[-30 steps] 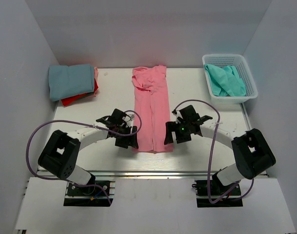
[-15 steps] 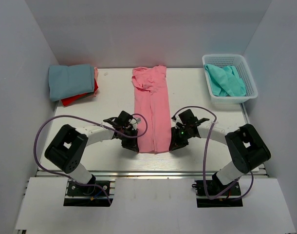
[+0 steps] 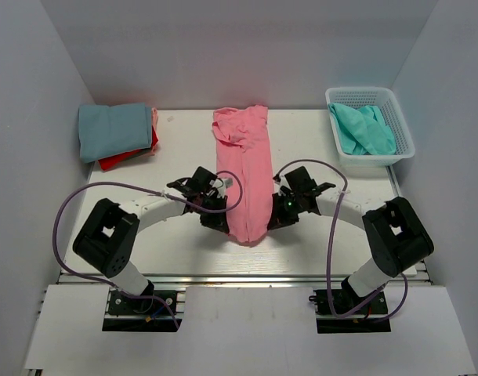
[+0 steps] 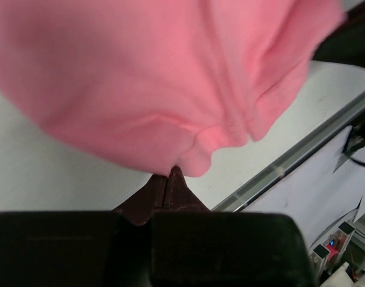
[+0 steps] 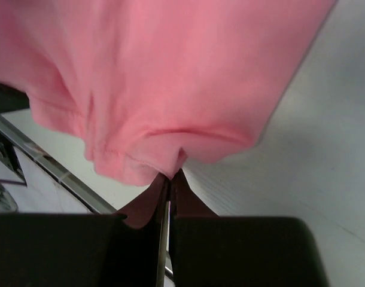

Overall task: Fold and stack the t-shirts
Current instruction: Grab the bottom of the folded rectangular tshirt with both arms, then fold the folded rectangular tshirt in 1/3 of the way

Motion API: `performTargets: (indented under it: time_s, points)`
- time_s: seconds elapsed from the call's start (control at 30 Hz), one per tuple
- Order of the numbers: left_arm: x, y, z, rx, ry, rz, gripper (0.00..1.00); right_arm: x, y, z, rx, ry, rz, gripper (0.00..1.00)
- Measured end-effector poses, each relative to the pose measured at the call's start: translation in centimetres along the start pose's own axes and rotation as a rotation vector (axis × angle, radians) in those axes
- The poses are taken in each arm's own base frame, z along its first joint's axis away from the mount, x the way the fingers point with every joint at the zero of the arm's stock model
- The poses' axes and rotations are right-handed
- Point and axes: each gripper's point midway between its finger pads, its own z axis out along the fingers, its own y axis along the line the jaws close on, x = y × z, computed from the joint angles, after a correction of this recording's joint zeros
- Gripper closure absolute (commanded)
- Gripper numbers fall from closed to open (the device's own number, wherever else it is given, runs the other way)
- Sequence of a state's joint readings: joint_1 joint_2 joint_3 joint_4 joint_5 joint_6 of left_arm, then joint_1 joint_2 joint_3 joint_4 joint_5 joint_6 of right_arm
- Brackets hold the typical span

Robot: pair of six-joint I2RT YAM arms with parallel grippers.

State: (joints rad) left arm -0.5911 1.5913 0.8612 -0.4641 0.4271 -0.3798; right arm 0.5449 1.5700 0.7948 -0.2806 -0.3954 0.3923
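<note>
A salmon pink t-shirt (image 3: 245,172) lies as a long narrow strip down the middle of the table, its near end drawn in. My left gripper (image 3: 219,224) is shut on that end's left corner; the wrist view shows the pink t-shirt (image 4: 170,89) pinched at the left gripper (image 4: 170,173) tips. My right gripper (image 3: 273,223) is shut on the right corner, the pink t-shirt (image 5: 170,78) caught at the right gripper (image 5: 172,175) tips. A folded dusty blue t-shirt (image 3: 112,130) rests on a red t-shirt (image 3: 125,157) at the back left. A turquoise t-shirt (image 3: 363,130) lies crumpled in the basket.
The white lattice basket (image 3: 403,125) stands at the back right by the right wall. White walls close in the table on three sides. A metal rail (image 3: 247,274) runs along the table's near edge. Purple cables loop over both arms.
Both grippers dropped onto the near corners of the pink t-shirt and shut on them. They have since moved slightly away from me, so the near hem is bunched and narrower.
</note>
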Motion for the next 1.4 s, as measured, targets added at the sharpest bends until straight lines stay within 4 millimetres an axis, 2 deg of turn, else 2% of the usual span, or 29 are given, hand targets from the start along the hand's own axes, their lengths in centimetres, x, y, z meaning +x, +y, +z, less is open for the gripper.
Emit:
performTargets:
  time_s: [0.17,0.3,0.4,0.63,0.83,0.97,1.1,1.27,1.4]
  points:
    - [-5.7,-2.4,-1.9,0.025,-0.133,0.067,1.0,-4.7,1.0,-1.2,0.037,-0.121,-0.029,1.0]
    - [-10.2,-2.7,-3.5,-0.004,-0.248,0.072,1.0,-9.0,1.9,-2.6,0.068,-0.241,-0.037,1.0]
    - [-12.7,-1.4,-3.9,-0.048,-0.293,0.042,1.0,-12.1,2.0,-3.3,0.097,-0.31,-0.031,1.0]
    - [-18.7,2.2,-2.7,-0.129,-0.331,-0.028,1.0,-19.1,1.8,-3.8,0.162,-0.413,-0.025,1.0]
    - [-23.5,3.5,-4.4,-0.154,-0.404,-0.03,1.0,-24.2,1.4,-4.2,0.191,-0.476,-0.034,1.0]
    - [-25.8,4.1,-5.5,-0.156,-0.446,-0.026,1.0,-27.0,1.0,-4.5,0.198,-0.504,-0.042,1.0]
    - [-27.4,5.0,-5.7,-0.157,-0.463,-0.029,1.0,-29.0,0.3,-4.2,0.196,-0.514,-0.044,1.0]
    - [-28.2,6.6,-4.4,-0.157,-0.441,-0.04,1.0,-30.1,-1.0,-3.3,0.194,-0.499,-0.026,1.0]
    - [-28.2,7.8,-3.1,-0.159,-0.409,-0.059,1.0,-30.5,-2.0,-2.4,0.183,-0.481,-0.012,1.0]
